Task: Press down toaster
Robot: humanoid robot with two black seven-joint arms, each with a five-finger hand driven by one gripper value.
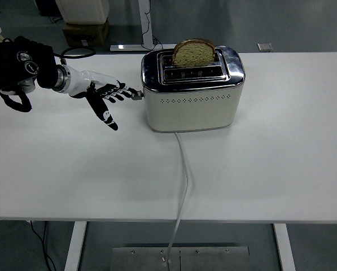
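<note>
A cream and chrome toaster (192, 96) stands on the white table (258, 169) at the upper middle. A slice of bread (194, 53) stands up out of its far slot; the near slot holds nothing. The toaster's lever (137, 95) sticks out of its left end, near the top. My left hand (109, 99) reaches in from the left, fingers spread and stretched toward the lever. Its fingertips (126, 90) are at the lever, touching or nearly so. The thumb points down toward the table. My right hand is not in view.
The toaster's white cord (184, 175) runs from its front down across the table and over the near edge. A cardboard box (84, 31) and a table leg stand on the floor beyond the far edge.
</note>
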